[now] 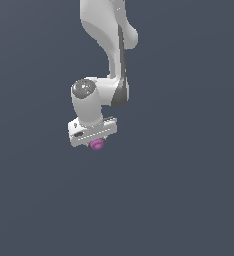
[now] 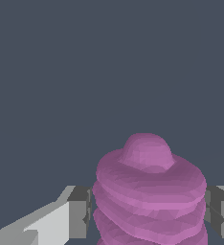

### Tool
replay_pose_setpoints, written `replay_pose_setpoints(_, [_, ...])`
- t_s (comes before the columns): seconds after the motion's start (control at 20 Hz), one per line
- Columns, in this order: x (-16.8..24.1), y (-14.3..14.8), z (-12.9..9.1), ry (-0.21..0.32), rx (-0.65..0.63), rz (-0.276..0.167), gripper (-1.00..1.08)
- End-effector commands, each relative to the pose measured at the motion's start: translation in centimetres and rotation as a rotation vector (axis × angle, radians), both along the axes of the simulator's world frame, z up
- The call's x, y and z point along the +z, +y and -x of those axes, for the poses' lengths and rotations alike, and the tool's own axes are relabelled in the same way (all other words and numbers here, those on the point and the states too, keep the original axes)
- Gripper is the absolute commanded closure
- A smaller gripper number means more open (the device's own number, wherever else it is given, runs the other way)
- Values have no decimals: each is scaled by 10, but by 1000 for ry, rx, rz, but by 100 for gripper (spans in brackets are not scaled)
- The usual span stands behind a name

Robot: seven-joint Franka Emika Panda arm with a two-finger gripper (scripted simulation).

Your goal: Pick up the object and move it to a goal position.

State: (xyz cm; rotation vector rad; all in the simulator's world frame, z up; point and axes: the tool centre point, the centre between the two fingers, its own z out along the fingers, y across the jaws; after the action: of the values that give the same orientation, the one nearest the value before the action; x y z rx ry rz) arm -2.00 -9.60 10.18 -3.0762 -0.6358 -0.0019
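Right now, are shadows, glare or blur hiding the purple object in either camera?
Exterior view: flat, even light, no shadow or glare, but the object is tiny and mostly tucked under the gripper. Wrist view: sharp and faceted, soft shading only; the object fills the space between the fingers.

Colours of the arm, the blob and the ground

The arm is white with a dark grey joint cap; the object is magenta-purple with ridged bands; the end effector has light grey fingers with dark pads; the background is plain slate blue-grey.
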Motion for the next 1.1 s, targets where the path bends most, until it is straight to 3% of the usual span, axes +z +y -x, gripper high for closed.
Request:
replay_pose_setpoints(0.0, [15,-12,-13,0,0,0,108])
replay_pose_setpoints(0.5, [65,-53,-59,1,0,0,108])
replay_pose_setpoints(1.05, [86,-70,-80,1,0,0,108])
